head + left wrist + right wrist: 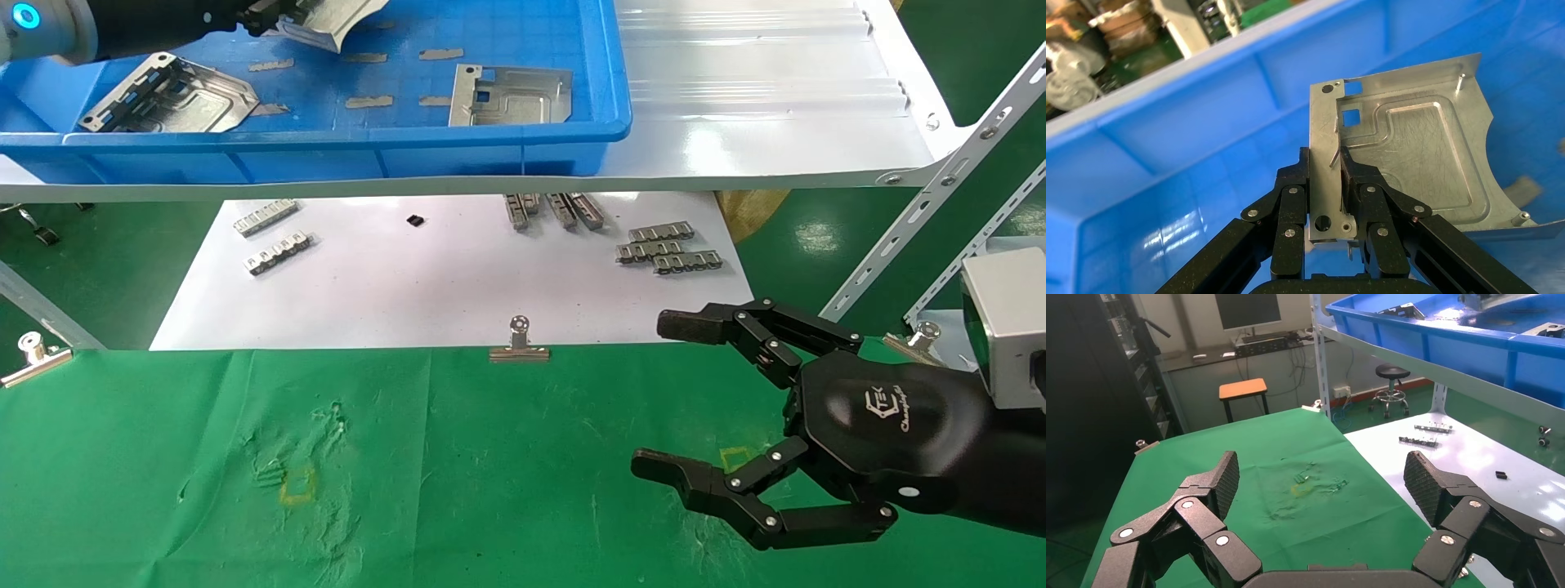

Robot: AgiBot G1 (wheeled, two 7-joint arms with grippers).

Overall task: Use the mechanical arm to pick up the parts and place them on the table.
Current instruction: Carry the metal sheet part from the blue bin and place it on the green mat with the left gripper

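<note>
- Left gripper (1324,184): located over the blue bin (605,82) on the white shelf (776,122). Its two black linkage fingers (1291,202) are clamped on the edge strip of one stamped sheet-metal part (1407,153). In the left wrist view the held part is raised off the bin floor, with its ribbed face and two square cutouts in plain sight.
- In the head view the same gripper appears at the upper left corner, with the held part (327,20) projecting from it.
- Two further parts lie flat on the bin floor: one near the left wall (167,94), one near the right wall (511,96).
- Right gripper (658,396): positioned above the right portion of the green cloth table (490,490), fingers spread wide, nothing between them.
- White sheet (409,286): lies beyond the green cloth, under the shelf. It carries several small grey slotted strips (666,249).
- A silver binder clip (519,343) sits on the seam between sheet and cloth.
</note>
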